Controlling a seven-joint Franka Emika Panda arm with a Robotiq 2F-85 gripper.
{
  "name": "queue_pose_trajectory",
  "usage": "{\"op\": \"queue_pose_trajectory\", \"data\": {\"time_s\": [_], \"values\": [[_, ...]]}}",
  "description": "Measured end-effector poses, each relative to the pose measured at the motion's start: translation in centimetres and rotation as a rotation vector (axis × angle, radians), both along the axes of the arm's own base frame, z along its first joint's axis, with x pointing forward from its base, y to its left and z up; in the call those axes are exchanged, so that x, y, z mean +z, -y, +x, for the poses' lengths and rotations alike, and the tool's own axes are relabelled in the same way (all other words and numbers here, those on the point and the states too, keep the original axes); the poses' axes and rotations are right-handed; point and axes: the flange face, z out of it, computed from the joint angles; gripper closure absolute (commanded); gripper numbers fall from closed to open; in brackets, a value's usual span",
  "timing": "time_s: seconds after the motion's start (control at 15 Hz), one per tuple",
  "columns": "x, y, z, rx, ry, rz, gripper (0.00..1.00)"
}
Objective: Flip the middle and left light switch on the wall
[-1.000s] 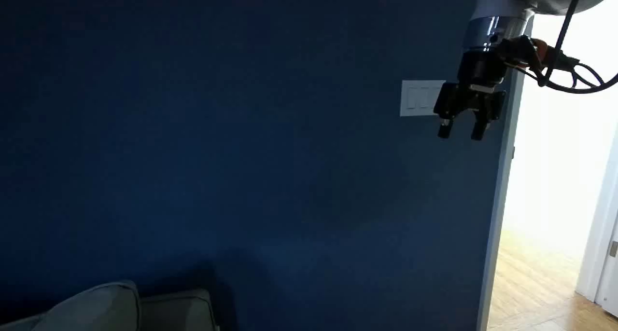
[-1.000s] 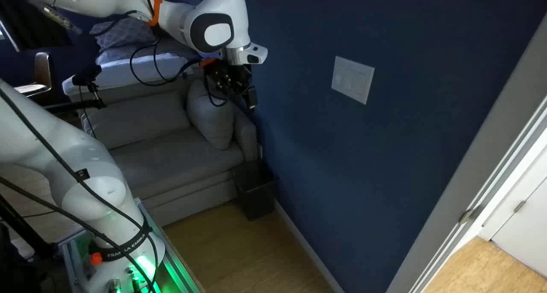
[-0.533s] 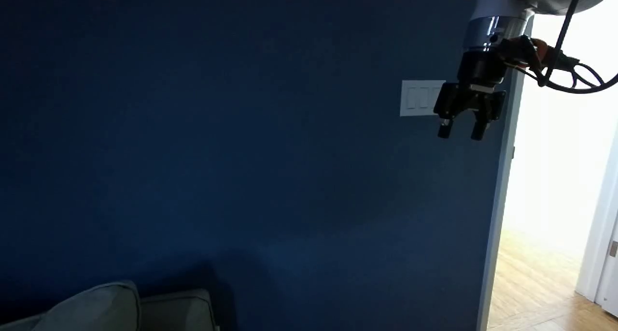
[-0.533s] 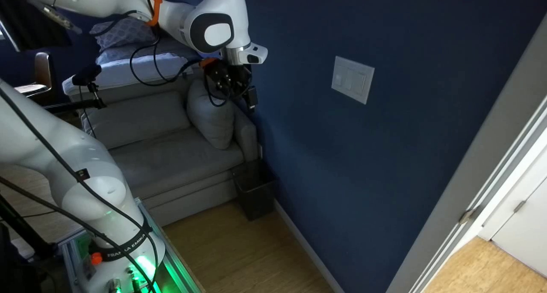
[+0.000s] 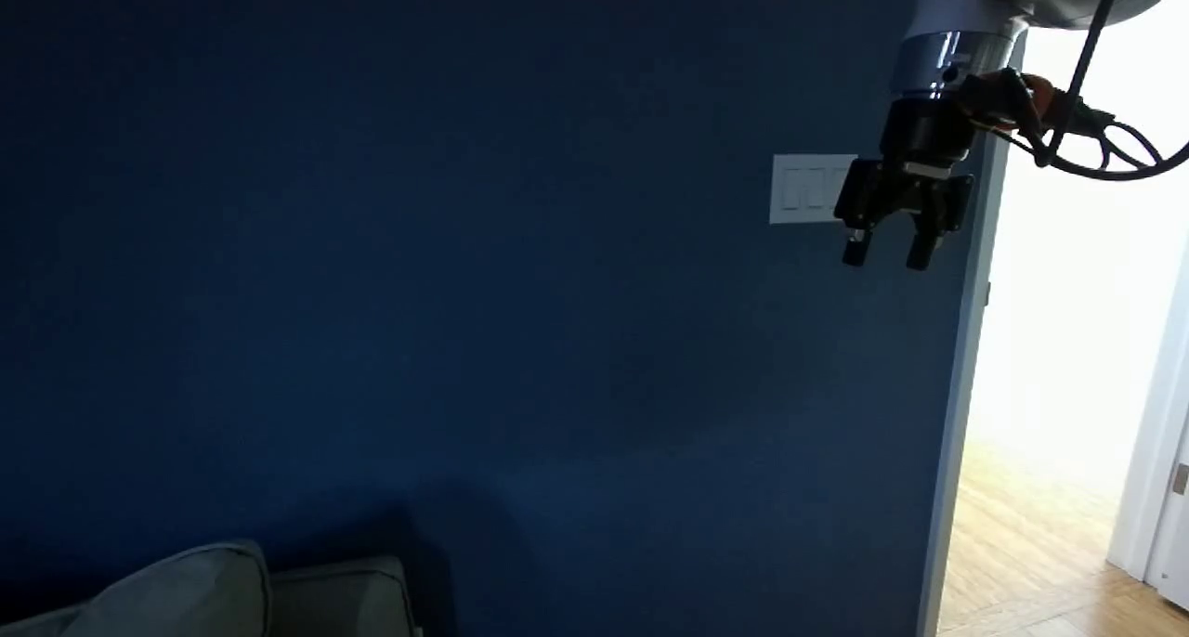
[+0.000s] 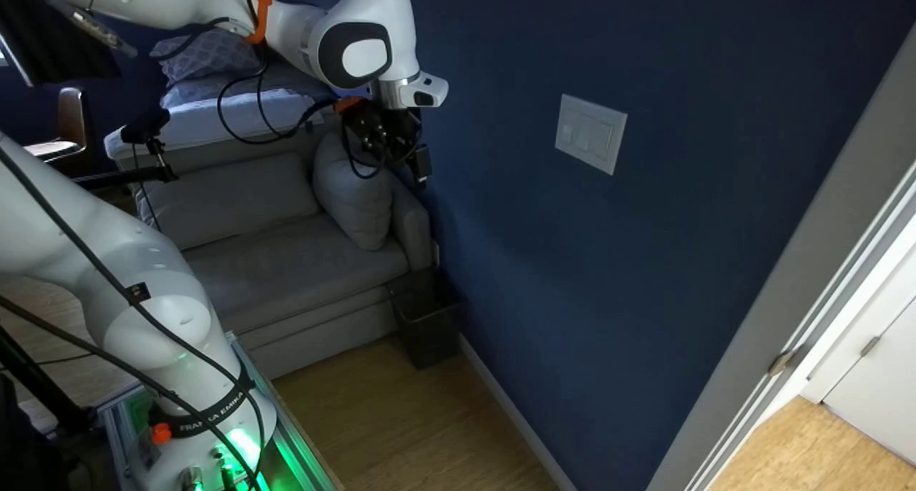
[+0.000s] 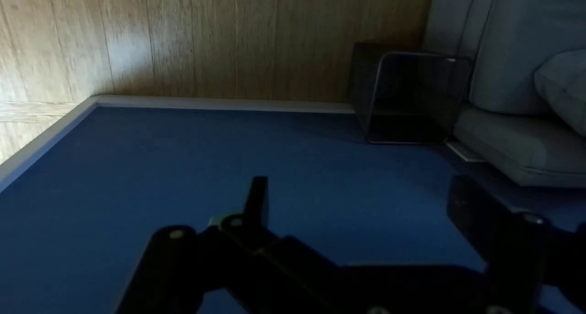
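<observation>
The pale switch plate [image 5: 785, 215] is on the dark blue wall [image 5: 464, 293] and holds the left switch [image 5: 790, 189] and the middle switch [image 5: 816, 189]. Its right part is hidden behind my gripper [image 5: 885, 256] in this view. In an exterior view the whole plate [image 6: 565, 103] shows, and my gripper [image 6: 421, 170] hangs apart from it, off to its left and pointing down. In the wrist view my gripper [image 7: 359, 185] is open and empty, with wide space between the fingers. The wall [image 7: 183, 176] shows there, but the switch plate is out of view.
A white door frame [image 6: 809, 262] and bright doorway [image 5: 1077, 275] border the wall. A black bin [image 6: 429, 333] and a grey sofa [image 6: 286, 255] stand at the wall's foot, also seen in the wrist view. Cables [image 6: 236, 144] hang from the arm.
</observation>
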Motion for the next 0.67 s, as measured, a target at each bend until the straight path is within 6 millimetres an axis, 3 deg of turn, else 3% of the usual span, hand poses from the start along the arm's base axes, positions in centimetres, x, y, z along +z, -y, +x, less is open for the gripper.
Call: {"op": "queue_pose_trajectory", "data": {"time_s": [0.47,0.67], "values": [[0.1,0.1,0.0,0.000,0.003,0.000,0.00],[1.1,1.4,0.4,0.009,0.028,0.004,0.00]]}}
